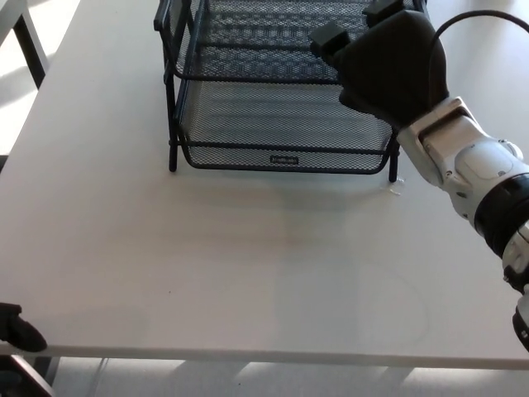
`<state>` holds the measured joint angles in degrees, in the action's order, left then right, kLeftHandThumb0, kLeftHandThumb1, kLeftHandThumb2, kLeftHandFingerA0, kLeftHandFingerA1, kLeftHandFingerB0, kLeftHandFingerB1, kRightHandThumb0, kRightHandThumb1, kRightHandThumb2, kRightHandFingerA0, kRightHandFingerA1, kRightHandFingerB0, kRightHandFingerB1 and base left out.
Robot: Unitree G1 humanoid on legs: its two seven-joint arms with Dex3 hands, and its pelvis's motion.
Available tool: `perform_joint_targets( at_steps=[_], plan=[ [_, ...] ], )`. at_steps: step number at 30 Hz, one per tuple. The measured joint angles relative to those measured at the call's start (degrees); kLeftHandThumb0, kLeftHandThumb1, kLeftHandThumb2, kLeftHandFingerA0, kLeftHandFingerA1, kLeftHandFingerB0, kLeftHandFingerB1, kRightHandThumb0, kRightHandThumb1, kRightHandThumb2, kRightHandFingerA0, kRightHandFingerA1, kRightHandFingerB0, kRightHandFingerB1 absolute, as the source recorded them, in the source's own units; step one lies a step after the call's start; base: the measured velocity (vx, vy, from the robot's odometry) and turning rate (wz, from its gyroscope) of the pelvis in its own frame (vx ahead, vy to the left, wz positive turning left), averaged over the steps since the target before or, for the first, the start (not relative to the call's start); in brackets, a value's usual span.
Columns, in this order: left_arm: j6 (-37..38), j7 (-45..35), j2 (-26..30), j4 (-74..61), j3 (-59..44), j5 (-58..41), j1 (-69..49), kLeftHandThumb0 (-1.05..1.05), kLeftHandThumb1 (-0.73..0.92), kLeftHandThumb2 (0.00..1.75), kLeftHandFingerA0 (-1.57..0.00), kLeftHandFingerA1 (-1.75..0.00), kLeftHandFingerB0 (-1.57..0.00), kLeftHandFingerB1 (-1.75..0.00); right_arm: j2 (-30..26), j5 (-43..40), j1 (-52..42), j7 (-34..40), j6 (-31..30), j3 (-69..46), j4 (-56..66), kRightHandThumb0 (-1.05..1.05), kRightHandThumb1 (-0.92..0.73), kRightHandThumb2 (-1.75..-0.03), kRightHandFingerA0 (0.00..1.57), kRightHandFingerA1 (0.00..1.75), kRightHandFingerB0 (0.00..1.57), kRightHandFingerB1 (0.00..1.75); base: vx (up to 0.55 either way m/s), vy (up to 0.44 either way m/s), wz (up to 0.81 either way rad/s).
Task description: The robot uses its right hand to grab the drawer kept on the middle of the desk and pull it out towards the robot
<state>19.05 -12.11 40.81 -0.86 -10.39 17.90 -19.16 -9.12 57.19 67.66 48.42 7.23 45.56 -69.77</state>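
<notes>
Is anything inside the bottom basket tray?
Empty: the bottom tray shows only bare black mesh where visible; the right hand covers its far right corner.

No text can be read. A small label plate (284,160) sits at the centre of the front rim of the lower tray (281,124), in the upper middle of the frame; its lettering is too small to make out.
</notes>
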Motion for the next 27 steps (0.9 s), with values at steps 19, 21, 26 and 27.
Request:
perform_joint_targets(
  at_steps=[19,21,26,27],
  plan=[
    [0.1,-0.4,0.0,0.8,-0.1,-0.1,0.2,-0.29,0.54,0.56,-0.81,-0.87,-0.81,-0.60,-5.8,2.7,-9.3,10.2,-0.7,-0.7,15.9,-0.48,-0.52,-0.60,0.92,1.49,0.93,0.69,0.00,0.000,0.00],
    [0.1,-0.5,0.0,0.7,-0.1,-0.1,0.2,-0.30,0.54,0.56,-0.80,-0.87,-0.81,-0.59,-7.3,3.3,-11.3,10.6,-0.9,-1.0,19.7,-0.48,-0.51,-0.60,0.93,1.49,0.95,0.69,0.00,0.000,0.00],
    [0.1,-0.6,0.0,0.7,-0.2,-0.1,0.1,-0.30,0.55,0.56,-0.79,-0.86,-0.80,-0.59,-10.4,4.1,-17.0,11.3,-0.9,-2.5,28.7,-0.47,-0.51,-0.55,0.95,1.53,0.97,0.69,0.00,0.000,0.00],
    [0.1,-0.6,0.0,0.7,-0.2,-0.1,0.1,-0.31,0.55,0.56,-0.78,-0.85,-0.80,-0.59,-11.1,4.3,-18.2,11.5,-0.9,-3.0,30.5,-0.50,-0.53,-0.56,0.93,1.57,0.96,0.70,0.00,0.000,0.00]
  ],
)
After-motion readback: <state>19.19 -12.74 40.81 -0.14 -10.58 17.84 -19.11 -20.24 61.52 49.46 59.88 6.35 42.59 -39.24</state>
